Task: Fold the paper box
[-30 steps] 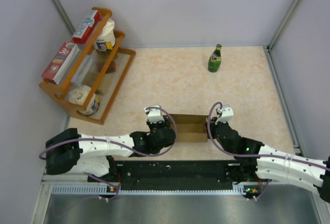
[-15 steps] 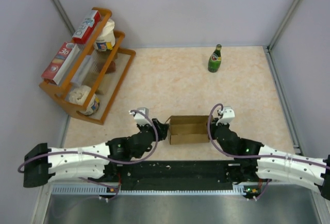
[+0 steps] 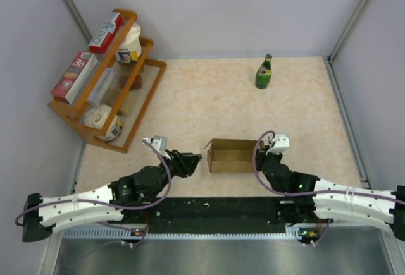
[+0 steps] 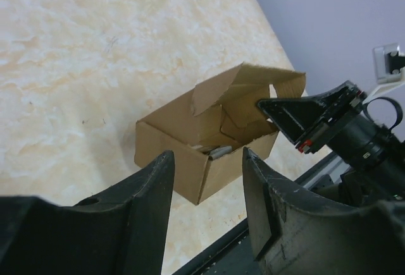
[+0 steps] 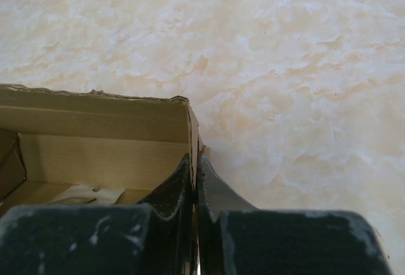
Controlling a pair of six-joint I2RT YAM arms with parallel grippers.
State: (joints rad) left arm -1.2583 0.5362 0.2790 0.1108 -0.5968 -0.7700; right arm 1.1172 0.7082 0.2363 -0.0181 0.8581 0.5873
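Note:
The paper box [image 3: 233,155], plain brown cardboard, stands open-topped near the table's front edge with one flap up at its left end. My right gripper [image 3: 261,152] is shut on the box's right wall; the right wrist view shows both fingers [image 5: 183,183] pinching that wall [image 5: 192,129], one inside and one outside. A white label [image 5: 82,193] lies on the inside floor. My left gripper [image 3: 193,159] hangs open just left of the box, apart from it. In the left wrist view the box [image 4: 190,142] sits beyond the spread fingers [image 4: 158,186], and the right gripper [image 4: 297,114] holds its far end.
A green bottle [image 3: 264,73] stands at the back right. A wooden rack [image 3: 145,91] with red-and-white cartons and tubs leans at the left. The black rail [image 3: 215,208] of the arm bases runs along the near edge, just in front of the box.
My left gripper has opened, let go of the box's left end and drawn back to the left. The right gripper has stayed shut on the right wall.

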